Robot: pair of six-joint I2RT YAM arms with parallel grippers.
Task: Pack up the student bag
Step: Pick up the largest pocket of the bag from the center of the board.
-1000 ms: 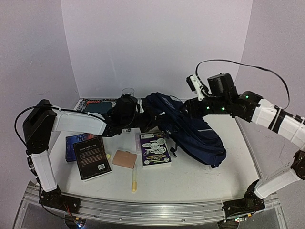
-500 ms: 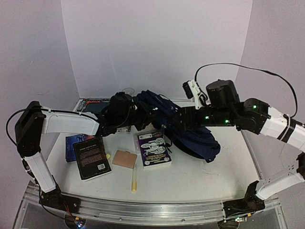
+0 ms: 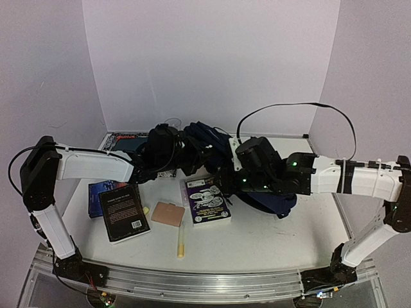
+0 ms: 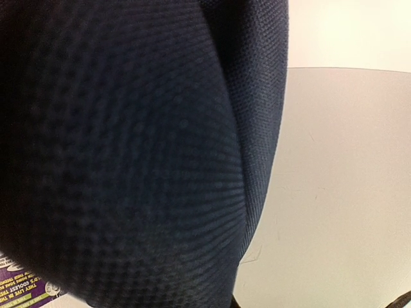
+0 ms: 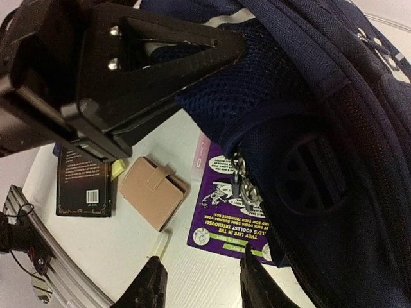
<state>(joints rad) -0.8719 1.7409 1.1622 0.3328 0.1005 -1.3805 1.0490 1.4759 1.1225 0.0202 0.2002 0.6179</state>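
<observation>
Now left jaws clamp the student bag [image 5: 347,212]; right jaws gape near purple book [image 5: 221,215] and tan wallet [image 5: 154,192].

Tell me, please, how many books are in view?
4: black paperback, blue book under it, purple book beside navy fabric backpack, red-lettered book by back wall; others may be hidden.

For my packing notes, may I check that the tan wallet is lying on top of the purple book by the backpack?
Not quite: the tan wallet lies on the table beside the purple book, not on it; the right wrist view shows bare table between them. The book is indeed by the backpack.
</observation>
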